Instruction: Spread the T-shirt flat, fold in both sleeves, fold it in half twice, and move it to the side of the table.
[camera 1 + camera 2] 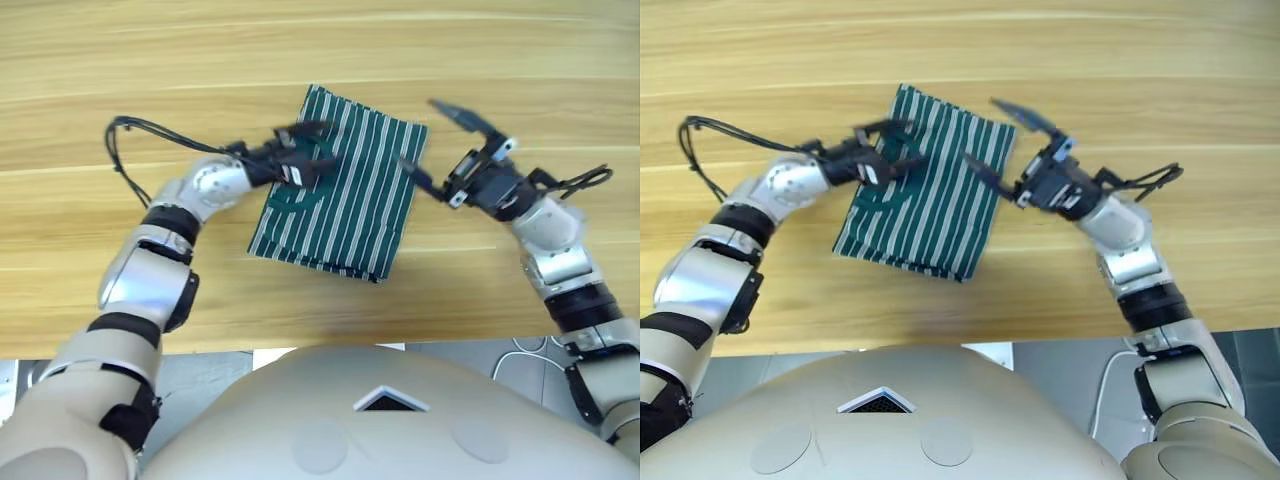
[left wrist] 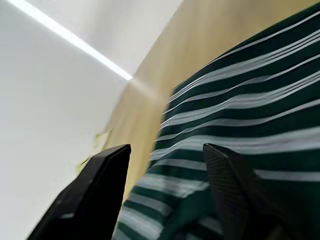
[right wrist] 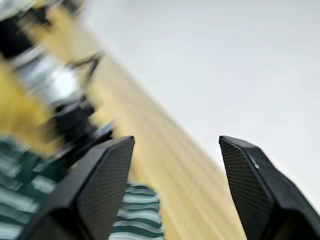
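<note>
The T-shirt (image 1: 352, 205), dark green with thin white stripes, lies folded into a compact rectangle in the middle of the wooden table (image 1: 300, 50). My left gripper (image 1: 318, 146) hovers low over the shirt's upper left part, open, with one finger (image 2: 227, 185) over the cloth (image 2: 240, 100) and nothing pinched. At the shirt's upper right corner my right gripper (image 1: 420, 134) is open wide and tilted upward, holding nothing. In the right wrist view the open right gripper (image 3: 175, 190) frames a corner of the shirt (image 3: 136, 215) and the blurred left arm (image 3: 60, 95) beyond.
Bare wood stretches to the left, right and far side of the shirt. The table's front edge (image 1: 300, 345) runs just below the shirt, close to my body. Black cables loop off both wrists (image 1: 125, 150).
</note>
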Controlling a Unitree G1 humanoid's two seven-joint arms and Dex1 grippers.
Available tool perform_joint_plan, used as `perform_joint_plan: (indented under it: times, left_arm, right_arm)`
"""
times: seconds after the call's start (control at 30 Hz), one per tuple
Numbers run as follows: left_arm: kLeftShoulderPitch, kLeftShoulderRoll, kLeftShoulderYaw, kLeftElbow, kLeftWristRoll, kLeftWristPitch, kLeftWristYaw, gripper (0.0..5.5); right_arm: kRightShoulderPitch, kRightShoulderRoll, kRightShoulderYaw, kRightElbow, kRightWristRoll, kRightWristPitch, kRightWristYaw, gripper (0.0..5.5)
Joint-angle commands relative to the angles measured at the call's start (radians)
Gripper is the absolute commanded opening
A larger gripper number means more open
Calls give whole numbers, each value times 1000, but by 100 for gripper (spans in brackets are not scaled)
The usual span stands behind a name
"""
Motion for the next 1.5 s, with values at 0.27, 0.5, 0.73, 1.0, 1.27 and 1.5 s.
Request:
perform_joint_plan:
  times: [0.27,0.5,0.73,1.0,1.27,1.5]
  left_arm:
    - [-18,112,-160,88,241,265,240,271]
    - [370,143,-71,-336,-19,264,172,271]
    - [414,80,80,-681,-91,436,254,271]
    - [660,399,326,-1000,-236,341,137,271]
    - [1178,725,360,-1327,-310,517,-243,271]
    - [1058,637,220,-1244,-183,571,-326,322]
  right_arm:
    - [-29,125,-77,88,-245,94,-1,311]
    - [2,130,-88,129,-400,99,-29,311]
    - [-10,119,-91,191,-622,70,-127,311]
    - [75,-59,-162,93,-761,-10,-148,311]
    - [230,-264,-152,-20,-878,-21,-55,311]
    - [219,-245,-71,-39,-873,-28,2,311]
